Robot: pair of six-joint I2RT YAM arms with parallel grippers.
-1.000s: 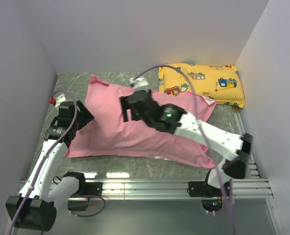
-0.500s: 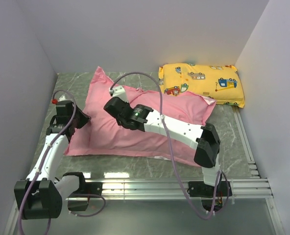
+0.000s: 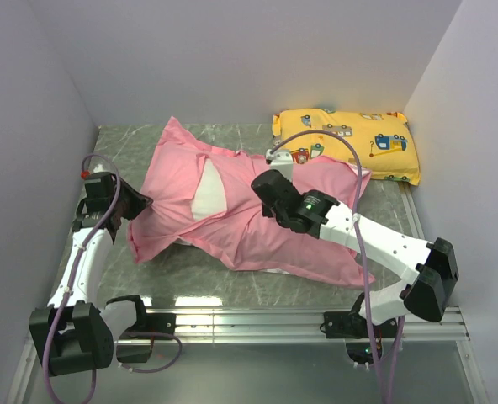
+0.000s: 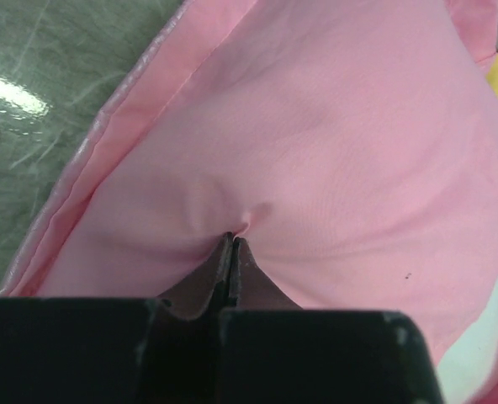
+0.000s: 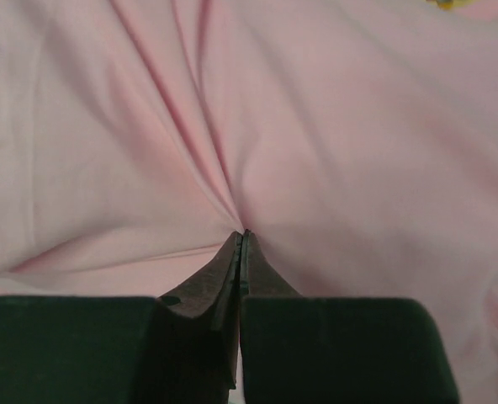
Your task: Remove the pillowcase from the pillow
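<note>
The pink pillowcase (image 3: 253,242) lies rumpled across the middle of the table. A slit in its top gapes, and the white pillow (image 3: 205,194) shows through it. My left gripper (image 3: 142,205) is shut on the cover's left edge; in the left wrist view the pillowcase (image 4: 333,143) puckers at the closed tips of the left gripper (image 4: 234,238), and a patch of the pillow (image 4: 480,353) shows at lower right. My right gripper (image 3: 257,185) is shut on the cover just right of the slit; creases in the pillowcase (image 5: 358,143) run into the tips of the right gripper (image 5: 242,233).
A smaller yellow pillow with cartoon vehicles (image 3: 350,141) lies at the back right, touching the pink cover's far corner. Pale walls close in the left, back and right. A metal rail (image 3: 257,320) runs along the near edge of the grey marble table (image 3: 123,143).
Both grippers have shut on the pink fabric. The right gripper has pulled back to the right, dragging the cover so that the slit opened and bared the white pillow.
</note>
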